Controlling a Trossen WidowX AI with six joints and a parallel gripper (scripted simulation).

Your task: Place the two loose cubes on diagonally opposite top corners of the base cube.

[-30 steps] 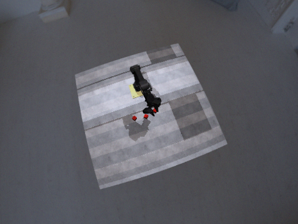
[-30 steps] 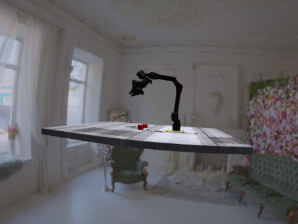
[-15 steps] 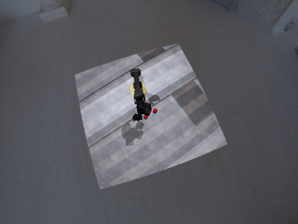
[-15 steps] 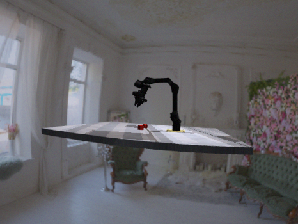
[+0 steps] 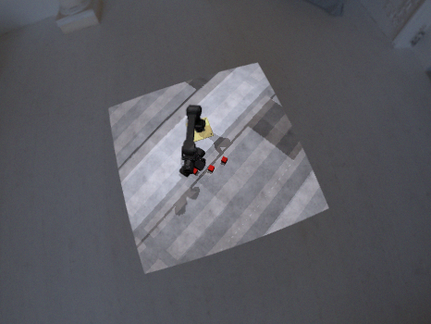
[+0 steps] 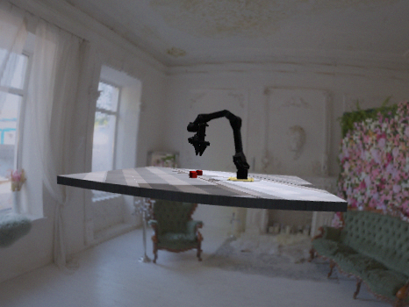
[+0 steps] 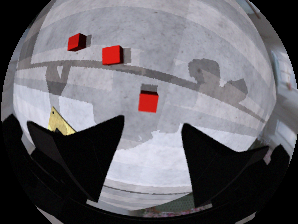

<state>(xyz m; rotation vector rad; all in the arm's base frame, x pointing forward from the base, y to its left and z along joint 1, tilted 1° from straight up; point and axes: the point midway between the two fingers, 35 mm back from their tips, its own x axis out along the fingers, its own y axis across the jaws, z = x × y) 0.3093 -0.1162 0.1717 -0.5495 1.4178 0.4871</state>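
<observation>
Red plastic-looking cubes, three of them, sit in a loose row on the grey striped table top [image 5: 259, 204]: the nearest small red cube [image 7: 148, 102] lies below and ahead of our black parallel-jaw gripper [image 7: 152, 156], which hangs spread apart, holding nothing, well above the surface. We cannot tell which cube is the fixed base. Descending off-centre could knock the cube askew, or nudge its neighbour [image 7: 111, 55].

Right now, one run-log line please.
phase: approach | gripper: open, empty, above nearest red cube | three cubes on table, unstacked
</observation>
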